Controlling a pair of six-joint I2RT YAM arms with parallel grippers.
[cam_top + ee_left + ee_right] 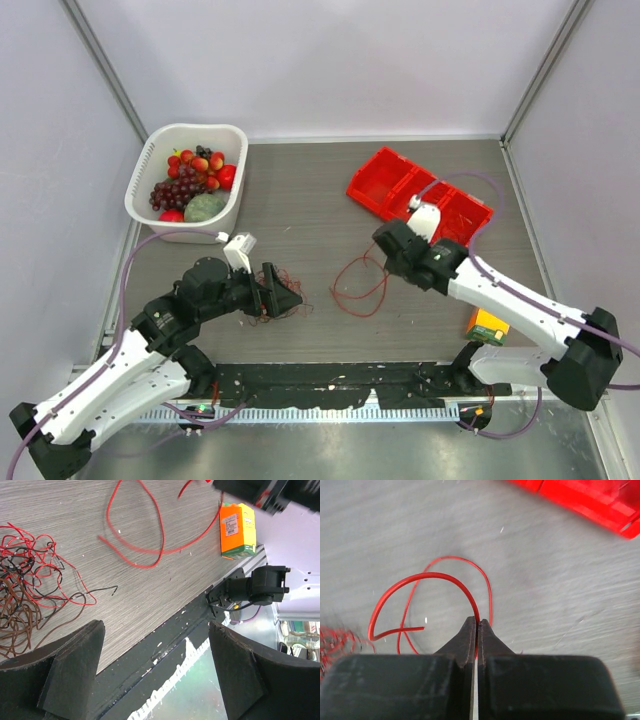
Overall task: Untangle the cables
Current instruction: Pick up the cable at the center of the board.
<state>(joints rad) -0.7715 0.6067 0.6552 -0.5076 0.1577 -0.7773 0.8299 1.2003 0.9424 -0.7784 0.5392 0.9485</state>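
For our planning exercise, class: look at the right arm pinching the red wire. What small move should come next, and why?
Probably draw the loose red wire rightward, away from the tangle. The right gripper has its jaws shut on it, and it lies apart from the tangle.

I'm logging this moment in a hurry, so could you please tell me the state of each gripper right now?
Left gripper: open, holding nothing.
Right gripper: closed on a loose thin red wire loop.

wide-open left gripper (157, 647) beside the cable tangle (25, 590); a loose red cable (125, 555) and orange box (237, 530) lie farther right.
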